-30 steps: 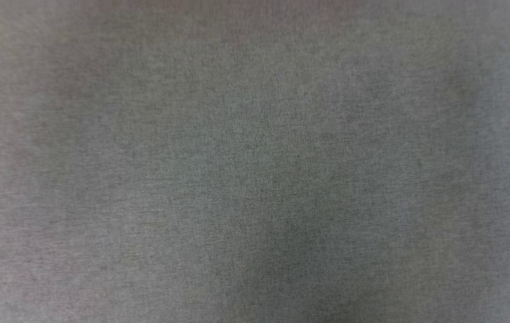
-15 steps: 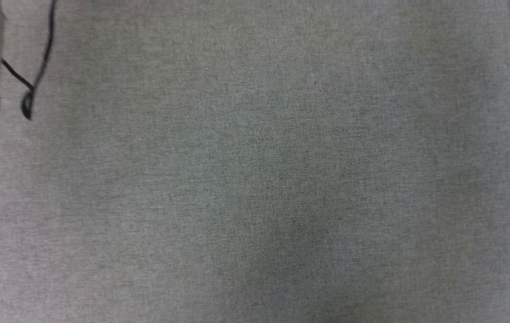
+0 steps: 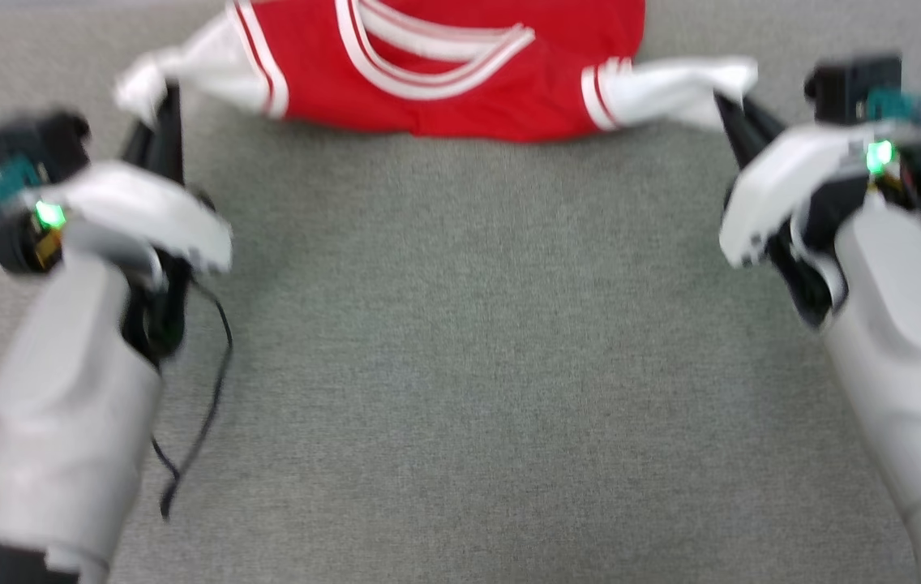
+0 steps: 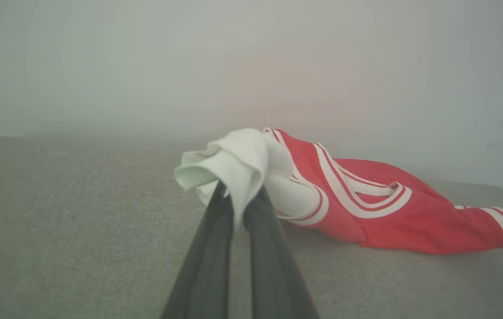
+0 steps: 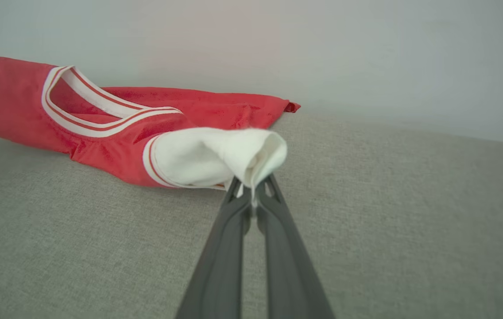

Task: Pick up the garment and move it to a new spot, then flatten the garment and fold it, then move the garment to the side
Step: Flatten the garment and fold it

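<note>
The garment (image 3: 460,73), a red jersey with white sleeves and a red-white striped collar, stretches across the far side of the grey cloth surface (image 3: 460,365). My left gripper (image 3: 159,101) is shut on the end of one white sleeve at the far left. My right gripper (image 3: 726,104) is shut on the other white sleeve at the far right. In the left wrist view the sleeve bunches over my left gripper (image 4: 239,199), with the garment (image 4: 384,221) trailing right. In the right wrist view a sleeve tip is pinched in my right gripper (image 5: 253,190), and the garment (image 5: 118,124) lies to the left.
A pale wall (image 4: 251,66) rises behind the surface's far edge. A loose black cable (image 3: 209,389) hangs beside my left forearm. Open grey cloth lies between the two arms.
The head camera has tilted up: earlier it saw only grey cloth, then the forearms at the edges. Now both grippers and the garment are in the picture.
</note>
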Available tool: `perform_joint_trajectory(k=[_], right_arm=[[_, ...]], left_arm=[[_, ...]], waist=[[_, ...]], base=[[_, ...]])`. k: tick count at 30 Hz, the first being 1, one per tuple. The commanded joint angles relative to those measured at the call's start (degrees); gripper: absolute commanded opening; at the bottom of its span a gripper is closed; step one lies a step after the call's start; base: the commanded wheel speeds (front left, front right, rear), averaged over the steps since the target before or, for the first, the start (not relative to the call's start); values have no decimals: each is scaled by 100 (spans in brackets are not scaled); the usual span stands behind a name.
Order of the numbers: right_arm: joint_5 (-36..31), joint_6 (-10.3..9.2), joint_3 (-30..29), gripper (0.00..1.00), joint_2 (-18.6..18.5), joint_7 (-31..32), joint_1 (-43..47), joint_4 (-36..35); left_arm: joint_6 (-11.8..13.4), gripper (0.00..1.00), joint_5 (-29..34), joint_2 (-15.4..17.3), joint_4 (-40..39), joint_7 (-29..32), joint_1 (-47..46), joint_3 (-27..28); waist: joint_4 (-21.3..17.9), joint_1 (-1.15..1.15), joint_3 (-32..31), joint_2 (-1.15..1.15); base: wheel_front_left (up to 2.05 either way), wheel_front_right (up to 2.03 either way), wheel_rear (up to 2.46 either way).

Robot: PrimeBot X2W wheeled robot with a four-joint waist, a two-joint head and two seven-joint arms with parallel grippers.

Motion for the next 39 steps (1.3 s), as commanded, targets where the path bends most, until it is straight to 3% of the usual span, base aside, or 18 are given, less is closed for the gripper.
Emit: perform_joint_trajectory(k=[1, 9, 14, 24, 25, 26, 27, 28, 34, 39], right_arm=[[141, -4, 25, 0, -143, 50, 398, -228], [511, -4, -247, 0, -547, 724, 2738, -1701], [403, -5, -965, 0, -627, 1410, 4437, -2866], [-162, -4, -2065, 0, 186, 3255, 7157, -5121], [-207, -4, -2101, 4, 260, 3410, 7303, -5258], [-192, -4, -2162, 36, 357, 3547, 7434, -5361], [-255, -4, -2200, 84, 385, 3635, 7516, -5440], [-309, -4, -2234, 100, 409, 3642, 7538, -5533], [-295, -3, -2537, 100, 467, 3179, 6928, -5794], [-221, -3, -2944, 100, 502, 2787, 5599, -5225]], left_arm=[[36, 0, -21, -65, -182, -39, 438, 60], [412, 0, -119, 118, -1101, 3, 2571, 108], [687, 0, -207, 319, -1770, 347, 3719, 7], [1464, 0, -321, 561, -3107, 698, 5428, -15], [1535, 0, -301, 579, -3232, 704, 5522, -14], [1611, 0, -273, 589, -3355, 686, 5603, 0], [1672, 0, -264, 602, -3453, 689, 5665, 2], [1732, 0, -248, 607, -3559, 706, 5719, -3], [1970, 0, -72, 703, -4121, 784, 5625, -30], [2098, 0, 61, 792, -4554, 819, 5401, 14]], waist=[[120, 0, -505, 0], [130, 0, -1375, 0], [258, 0, -1766, 0], [257, 0, -2157, 0], [258, 0, -2165, 0], [261, 0, -2169, 0], [263, 0, -2172, 0], [271, 0, -2173, 0], [337, 0, -2093, 0], [396, 0, -1734, 0]], base=[[0, 0, 0], [0, 0, 0], [0, 0, 0], [0, 0, 0], [0, 0, 0], [0, 0, 0], [0, 0, 0], [0, 0, 0], [0, 0, 0], [0, 0, 0]])
